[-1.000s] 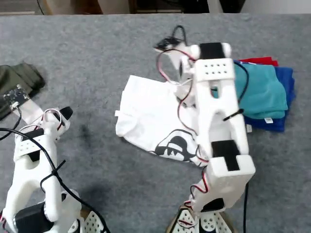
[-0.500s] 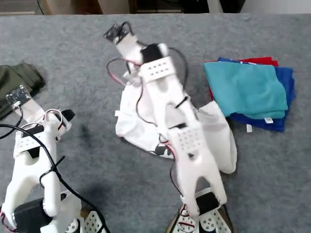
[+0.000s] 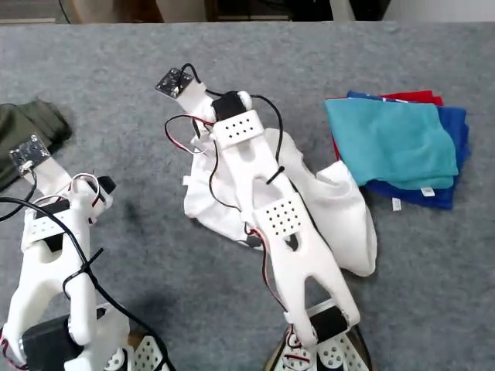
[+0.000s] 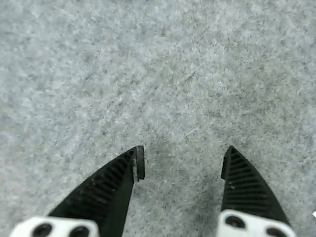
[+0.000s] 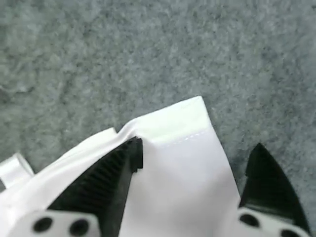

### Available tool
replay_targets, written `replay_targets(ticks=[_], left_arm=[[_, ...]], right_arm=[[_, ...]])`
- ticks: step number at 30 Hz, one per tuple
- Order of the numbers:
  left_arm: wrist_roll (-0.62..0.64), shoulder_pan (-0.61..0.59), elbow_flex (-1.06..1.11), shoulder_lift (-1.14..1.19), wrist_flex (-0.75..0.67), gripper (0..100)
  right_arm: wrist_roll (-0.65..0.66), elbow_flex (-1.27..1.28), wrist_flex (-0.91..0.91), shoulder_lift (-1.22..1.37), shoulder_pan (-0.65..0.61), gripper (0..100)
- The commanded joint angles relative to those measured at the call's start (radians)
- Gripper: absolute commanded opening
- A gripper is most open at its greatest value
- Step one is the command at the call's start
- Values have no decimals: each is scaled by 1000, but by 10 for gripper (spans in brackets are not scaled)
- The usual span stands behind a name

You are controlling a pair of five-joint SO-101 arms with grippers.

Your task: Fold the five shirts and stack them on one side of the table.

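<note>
Hem corner of crumpled white cotton shirt [image 3: 344, 212] sits between jaws of right hand [image 5: 196, 150], wide open, holding nothing; shirt mid-frame on grey felt table [image 3: 116, 77]. Pinch deep past the seam before dragging.

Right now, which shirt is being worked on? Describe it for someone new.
On the grey table, look mid-table under the right arm: the white shirt lies there, loose and rumpled. It is the only white one; the teal, blue and red shirts sit folded in a stack beside it, the dark green shirt at the left edge.
</note>
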Motion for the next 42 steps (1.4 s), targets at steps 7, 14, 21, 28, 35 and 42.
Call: replay_targets(ticks=[7,14,21,28,35,42], left_arm=[[3,6,-49,-1,2,257],[2,6,-51,-1,2,256],[2,6,-51,-2,-3,257],[3,15,-51,-10,23,257],[69,150,-161,-12,222,258],[387,376,-562,7,522,315]], right_arm=[[97,30,-3,-39,28,5],[68,-193,114,-41,76,12],[57,-197,269,-246,70,5],[-84,-222,236,-613,93,3],[-123,-220,189,-998,107,3],[-103,-208,273,-1093,136,3]])
